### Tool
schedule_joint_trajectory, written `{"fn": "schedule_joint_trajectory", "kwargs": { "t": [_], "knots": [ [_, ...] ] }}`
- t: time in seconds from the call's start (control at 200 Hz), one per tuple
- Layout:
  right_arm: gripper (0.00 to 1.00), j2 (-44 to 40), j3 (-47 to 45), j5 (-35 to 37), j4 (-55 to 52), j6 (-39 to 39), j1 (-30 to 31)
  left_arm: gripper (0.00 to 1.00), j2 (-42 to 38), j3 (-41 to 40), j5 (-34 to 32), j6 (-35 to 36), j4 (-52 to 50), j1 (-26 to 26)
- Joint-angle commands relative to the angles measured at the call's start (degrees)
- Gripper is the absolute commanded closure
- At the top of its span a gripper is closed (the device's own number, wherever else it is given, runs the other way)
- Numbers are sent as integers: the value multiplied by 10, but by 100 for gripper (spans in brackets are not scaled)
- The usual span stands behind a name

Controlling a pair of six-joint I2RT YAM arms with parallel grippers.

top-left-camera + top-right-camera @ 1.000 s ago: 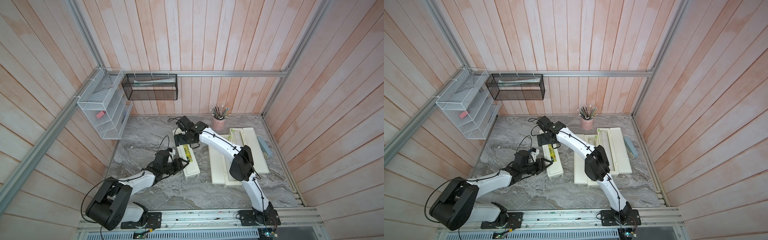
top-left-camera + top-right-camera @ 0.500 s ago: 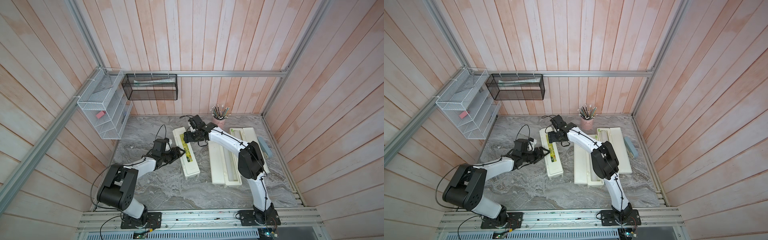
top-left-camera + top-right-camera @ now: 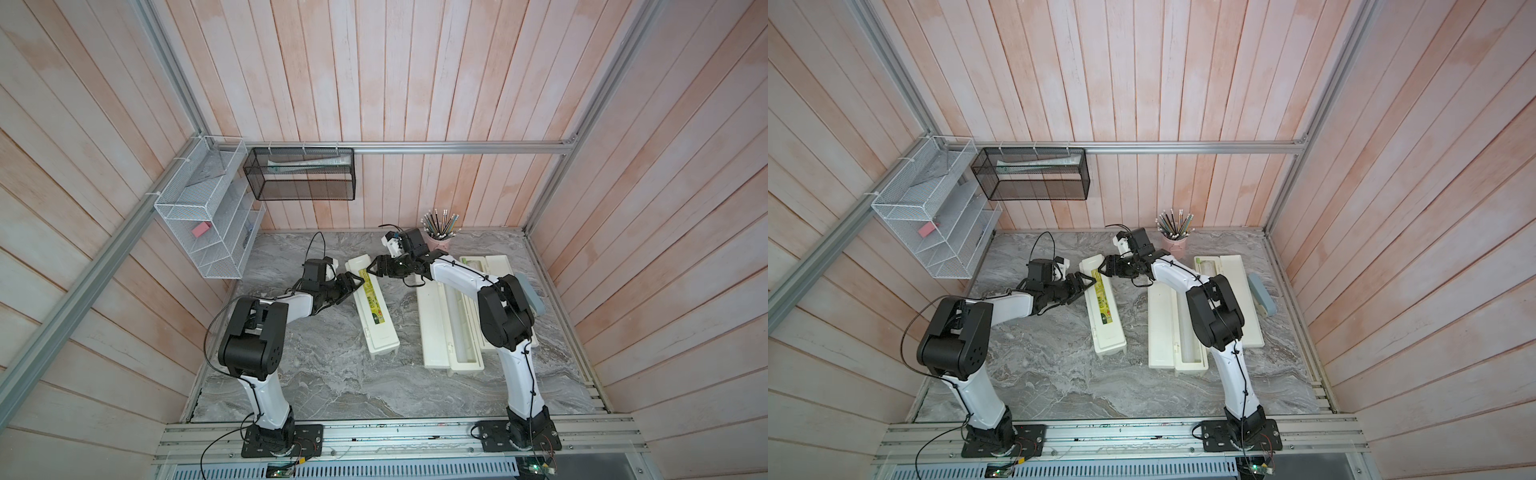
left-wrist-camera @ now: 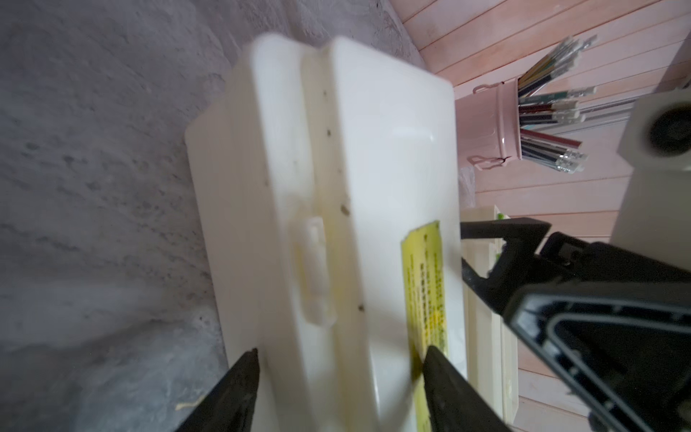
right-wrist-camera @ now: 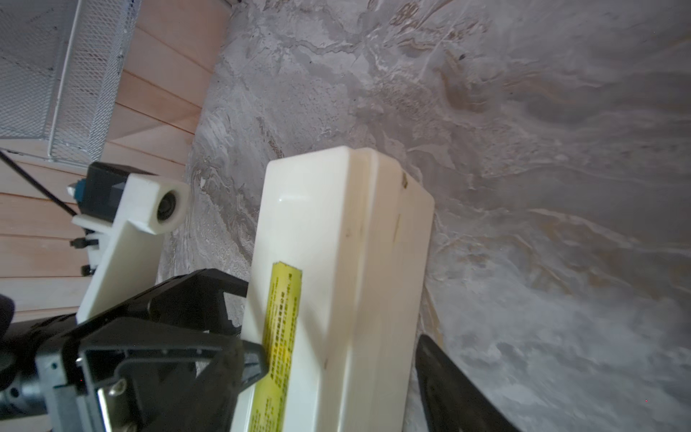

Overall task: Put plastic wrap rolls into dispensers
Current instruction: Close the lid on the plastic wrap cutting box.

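Straddling far end of closed dispenser (image 3: pixel 376 309), left of centre on table (image 3: pixel 332 374), long axis running away from robot. Left gripper (image 4: pixel 341 351) comes from its left, jaws spread over lid. Right gripper (image 5: pixel 338 349) comes from opposite side, jaws hugging box sides; cannot tell if gripping. Both equally near.

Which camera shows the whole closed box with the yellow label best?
A top view: the closed box lies there in full, end to end, on the table; both top views show this. Each wrist view shows only one end of it, close up and cut off.
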Motion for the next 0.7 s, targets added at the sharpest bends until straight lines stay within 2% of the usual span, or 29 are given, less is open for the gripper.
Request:
{"fn": "schedule_joint_trajectory", "kwargs": {
  "t": [0.0,0.135,0.285,0.5,0.57,0.64,0.695],
  "knots": [
    [29,45,35,-56,12,14,1,31,59,-6,-29,10,-83,10],
    [35,76,55,-61,1,20,1,31,67,5,-32,8,-79,12],
    [37,95,55,-101,37,53,-4,31,100,35,-21,6,-79,11],
    [40,110,62,-103,37,75,-6,32,141,117,-35,14,-115,7],
    [43,114,61,-111,48,88,-8,32,154,146,-35,19,-133,3],
    [54,114,45,-120,78,113,-13,33,161,169,-36,23,-146,-1],
    [57,109,29,-119,96,122,-16,32,166,179,-38,26,-155,-5]
  ]
}}
